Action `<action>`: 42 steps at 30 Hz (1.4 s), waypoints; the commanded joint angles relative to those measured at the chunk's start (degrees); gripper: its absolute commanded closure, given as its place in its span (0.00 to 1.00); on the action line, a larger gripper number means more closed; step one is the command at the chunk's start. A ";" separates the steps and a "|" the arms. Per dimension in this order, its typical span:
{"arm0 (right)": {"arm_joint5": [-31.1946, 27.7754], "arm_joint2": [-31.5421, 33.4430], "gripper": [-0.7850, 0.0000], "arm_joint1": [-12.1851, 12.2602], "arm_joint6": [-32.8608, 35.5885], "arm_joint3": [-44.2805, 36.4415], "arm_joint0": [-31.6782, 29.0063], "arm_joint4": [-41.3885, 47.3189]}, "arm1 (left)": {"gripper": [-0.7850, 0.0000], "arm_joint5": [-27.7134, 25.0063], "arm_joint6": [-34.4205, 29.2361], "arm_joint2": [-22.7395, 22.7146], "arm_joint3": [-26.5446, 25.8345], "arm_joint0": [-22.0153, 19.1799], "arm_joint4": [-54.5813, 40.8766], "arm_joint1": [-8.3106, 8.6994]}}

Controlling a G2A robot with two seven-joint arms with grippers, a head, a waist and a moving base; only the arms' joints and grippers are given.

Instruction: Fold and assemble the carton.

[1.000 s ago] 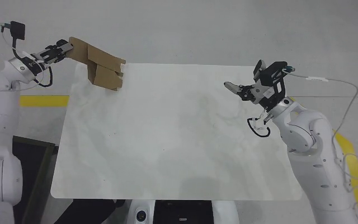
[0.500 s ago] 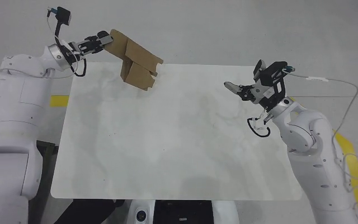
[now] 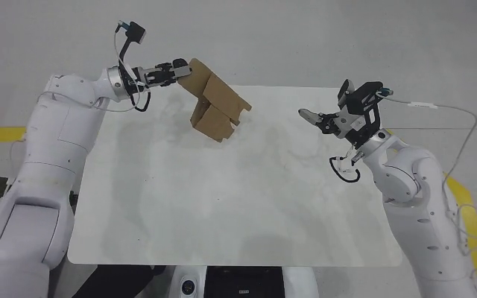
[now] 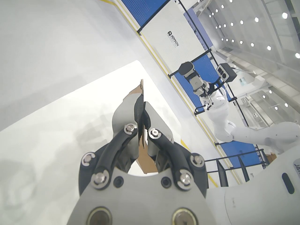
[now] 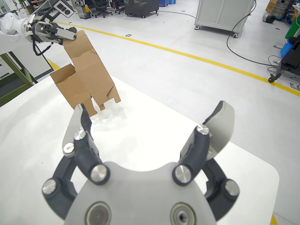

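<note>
Carton (image 3: 220, 108) hangs over the far-left part of the table (image 3: 223, 216), w/ the L gripper (image 3: 185, 72) clamped on the edge of its top flap. Lower flaps sit close over the tabletop, contact unclear. Plain brown cardboard, partly opened into a sleeve: prob. light, stiff across panels, weak at the scores, so a hard pinch could crease it. Best holds, imo: panel edges or a flap near its fold, not loose tips. R gripper (image 3: 307, 115) hovers over the table's right side, well apart from the carton, fingers spread, nothing in them. Tabletop is white, smooth, likely slick, so the carton may slide if pushed. Beyond: pale floor w/ a yellow line (image 5: 187, 54), office chairs (image 5: 100, 1), metal cabinet (image 5: 225, 3).
</note>
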 commanded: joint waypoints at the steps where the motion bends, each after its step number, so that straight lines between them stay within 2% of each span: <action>1: 0.00 0.00 0.00 0.00 0.00 0.00 0.00 0.00 | 1.00 0.02 -0.02 0.85 -1.65 0.79 -0.02 0.17; 7: -0.44 -0.26 0.00 -0.03 -0.16 -0.03 -0.42 0.65 | 1.00 0.55 -0.55 3.42 -7.52 2.64 -1.44 0.88; 14: -7.22 -2.10 0.00 -0.19 0.49 3.96 1.58 6.73 | 1.00 -0.23 0.23 6.12 -11.95 3.15 -0.88 2.24; 23: -17.99 -8.60 0.00 -1.00 1.79 12.20 8.78 12.68 | 1.00 -2.07 2.06 9.81 -17.24 3.02 -0.93 4.35; 27: -24.18 -12.22 0.00 -1.52 2.28 16.19 12.99 12.67 | 1.00 -3.18 3.18 11.68 -19.29 2.86 -1.00 5.40; 37: -34.23 -20.61 0.00 -3.63 -1.25 27.86 22.10 11.69 | 1.00 -4.60 4.59 16.42 -24.05 1.63 -3.73 8.17; 42: -34.80 -26.32 0.00 -4.53 -1.44 30.26 25.79 12.93 | 1.00 -5.59 5.59 18.80 -25.66 0.80 -4.56 9.54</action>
